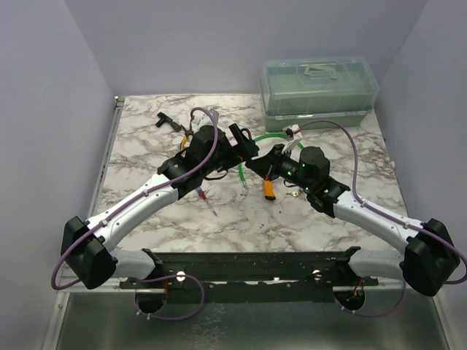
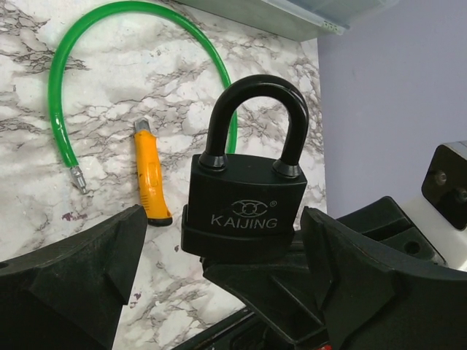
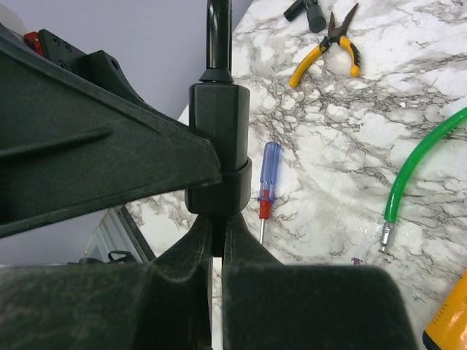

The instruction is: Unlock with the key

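Note:
The black padlock (image 2: 248, 197), marked KAIJING, stands upright in the air over the marble table, its shackle closed. In the top view the padlock (image 1: 239, 138) sits between both arms near the table's middle. My left gripper (image 2: 222, 233) is open, one finger on each side of the lock body and neither pressing it. My right gripper (image 3: 217, 226) is shut directly under the padlock (image 3: 219, 138), its tips against the lock's base. The key is almost hidden: only a thin dark sliver shows between the right pads. From the left wrist, the right gripper (image 2: 255, 284) props the lock from below.
On the table lie a green hose (image 2: 58, 87), an orange utility knife (image 2: 149, 175), a blue-and-red screwdriver (image 3: 267, 175) and yellow-handled pliers (image 3: 328, 44). A translucent lidded box (image 1: 319, 91) stands at the back right. A small black tool (image 1: 164, 120) lies at the back left.

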Robot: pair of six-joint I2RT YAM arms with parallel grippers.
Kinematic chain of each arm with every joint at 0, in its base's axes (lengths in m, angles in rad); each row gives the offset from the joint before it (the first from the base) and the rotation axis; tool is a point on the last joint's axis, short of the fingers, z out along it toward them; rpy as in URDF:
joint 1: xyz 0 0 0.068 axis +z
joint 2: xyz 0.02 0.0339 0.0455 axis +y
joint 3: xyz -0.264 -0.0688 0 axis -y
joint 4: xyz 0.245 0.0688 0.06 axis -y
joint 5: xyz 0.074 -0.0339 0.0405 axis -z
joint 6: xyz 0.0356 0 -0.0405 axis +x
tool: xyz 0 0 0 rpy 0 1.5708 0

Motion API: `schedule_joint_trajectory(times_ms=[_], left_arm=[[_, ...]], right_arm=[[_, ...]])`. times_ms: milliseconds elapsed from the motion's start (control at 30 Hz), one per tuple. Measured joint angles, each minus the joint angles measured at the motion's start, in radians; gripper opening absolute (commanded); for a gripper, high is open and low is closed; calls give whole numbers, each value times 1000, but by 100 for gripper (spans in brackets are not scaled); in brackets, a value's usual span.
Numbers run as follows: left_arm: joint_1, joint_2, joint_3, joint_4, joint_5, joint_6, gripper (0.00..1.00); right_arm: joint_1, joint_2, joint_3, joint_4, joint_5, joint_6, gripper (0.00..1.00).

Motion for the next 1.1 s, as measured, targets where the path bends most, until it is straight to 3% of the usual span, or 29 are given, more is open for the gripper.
schedule_joint_trajectory(times_ms=[167,567,700,933,1100], left_arm=[[0,23,2,2,-3,2,90],[-6,70,34,2,-25,11,74],[-6,75,44,-7,-42,24,51],[-5,93,47,-9,-51,38,0],[-4,106,47,-6,-44,46,0]], right_arm=[[5,14,15,-1,0,-1,0],[29,45,52,-62,13,-31,0],[35,57,71,-75,27,-45,0],[40,72,84,-96,47,-56,0],[40,75,80,-103,63,-48,0]])
